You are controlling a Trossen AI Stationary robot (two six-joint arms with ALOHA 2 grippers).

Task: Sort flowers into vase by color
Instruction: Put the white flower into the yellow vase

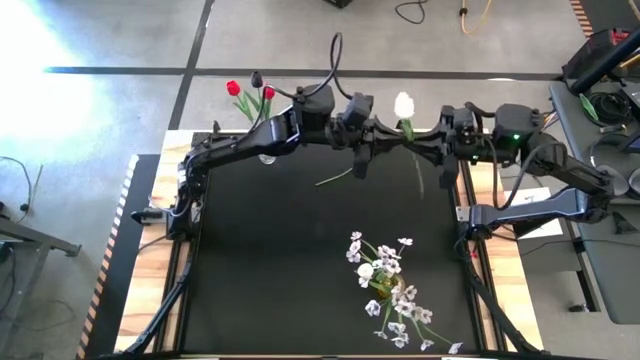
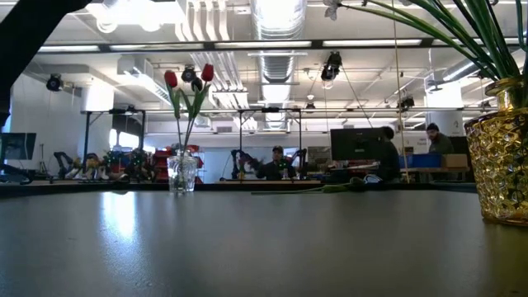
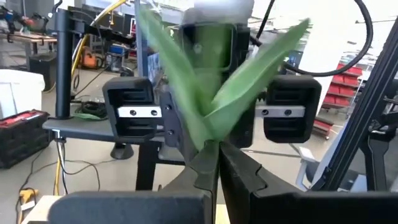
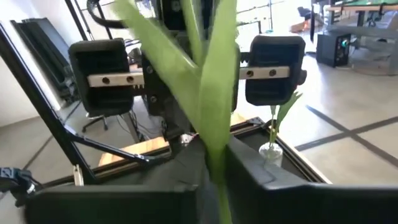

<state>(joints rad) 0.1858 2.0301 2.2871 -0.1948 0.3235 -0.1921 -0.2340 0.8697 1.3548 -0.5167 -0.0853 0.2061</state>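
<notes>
A white tulip [image 1: 404, 103] on a long green stem stands roughly upright in the air over the table's far edge. My left gripper [image 1: 396, 134] and my right gripper [image 1: 416, 142] meet at it from either side, each shut on the stem. Its leaves [image 3: 249, 74] fill both wrist views. A glass vase [image 1: 266, 156] at the far left corner holds two red tulips [image 1: 233, 88] and a dark one [image 1: 257, 77]. A gold vase [image 1: 383, 286] near the front holds sprays of small white blossoms [image 1: 388, 262]. A loose green stem [image 1: 335, 178] lies on the mat. My left gripper pinches the white tulip's stem [image 3: 209, 151] between its two fingers just below where the leaves fork, coming level from the table's left, across the stem. The flower is lifted clear and upright. My right gripper pinches the same stem [image 4: 216, 163] between its two fingers under the leaves, coming level from the table's right, across the stem. The stem's lower end [image 1: 419, 185] hangs free below both grippers.
The black mat [image 1: 300, 260] is bare between the two vases but for the loose green stem. In the low view the gold vase [image 2: 501, 165] stands close at the right and the glass vase [image 2: 182, 173] far back at the left. People sit at desks in the room behind.
</notes>
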